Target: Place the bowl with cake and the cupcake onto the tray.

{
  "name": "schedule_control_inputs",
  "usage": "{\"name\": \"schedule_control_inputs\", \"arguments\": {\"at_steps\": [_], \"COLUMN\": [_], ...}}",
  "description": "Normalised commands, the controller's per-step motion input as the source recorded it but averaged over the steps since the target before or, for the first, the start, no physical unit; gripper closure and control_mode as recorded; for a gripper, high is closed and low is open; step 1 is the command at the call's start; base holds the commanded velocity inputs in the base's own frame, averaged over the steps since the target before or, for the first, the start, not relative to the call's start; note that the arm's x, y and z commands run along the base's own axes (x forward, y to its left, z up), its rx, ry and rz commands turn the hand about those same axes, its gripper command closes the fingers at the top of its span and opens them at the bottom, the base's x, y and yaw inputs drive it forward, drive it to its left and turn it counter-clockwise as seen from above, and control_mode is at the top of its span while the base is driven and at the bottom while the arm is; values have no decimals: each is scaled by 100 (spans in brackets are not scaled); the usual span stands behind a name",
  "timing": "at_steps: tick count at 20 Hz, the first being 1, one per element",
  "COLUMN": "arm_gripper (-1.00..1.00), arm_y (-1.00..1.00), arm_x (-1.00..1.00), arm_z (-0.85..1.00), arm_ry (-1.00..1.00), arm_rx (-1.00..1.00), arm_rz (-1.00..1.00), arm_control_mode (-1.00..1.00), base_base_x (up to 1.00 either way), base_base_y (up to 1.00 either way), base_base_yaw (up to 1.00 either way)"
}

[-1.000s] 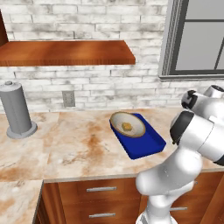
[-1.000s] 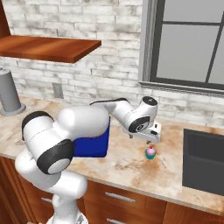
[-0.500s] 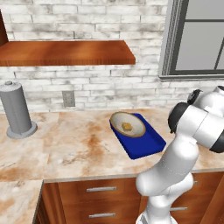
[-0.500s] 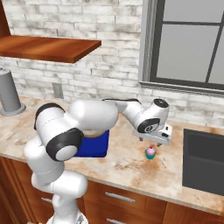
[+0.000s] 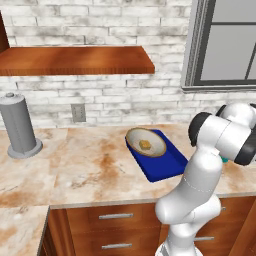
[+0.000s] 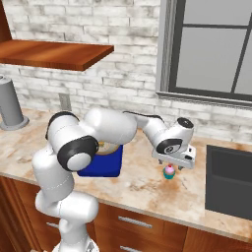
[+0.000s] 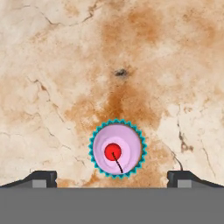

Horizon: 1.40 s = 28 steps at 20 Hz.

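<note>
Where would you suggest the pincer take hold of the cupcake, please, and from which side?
Probably from straight above: the cupcake stands upright on the counter, centred between the open pincer tips. Close on the teal wrapper's sides, beneath the soft pink frosting.

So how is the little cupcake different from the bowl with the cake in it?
The cupcake is tiny; the bowl with cake is far wider. The cupcake is pink-frosted in a teal wrapper, the bowl tan with a yellow cake cube. The cupcake stands on the counter under the gripper; the bowl already rests on the tray. Both are round.
</note>
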Motion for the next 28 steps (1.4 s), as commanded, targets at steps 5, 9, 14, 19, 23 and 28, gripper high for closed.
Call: {"name": "schedule_control_inputs", "arguments": {"at_steps": [5, 9, 14, 19, 23, 28], "arm_gripper": [-100, -100, -100, -100, -100, -100], "arm_y": [0, 0, 1, 12, 5, 0], "arm_x": [-3, 0, 0, 0, 2, 10], "arm_z": [-27, 0, 0, -4, -7, -23], "arm_ry": [0, 0, 0, 0, 0, 0], "arm_rx": [0, 0, 0, 0, 0, 0], "arm_rz": [2, 1, 0, 0, 0, 0], "arm_control_mode": [-100, -100, -100, -100, -100, -100], "base_base_x": [0, 0, 0, 0, 0, 0], "base_base_y": [0, 0, 0, 0, 0, 0], "base_base_yaw": [0, 0, 0, 0, 0, 0]}}
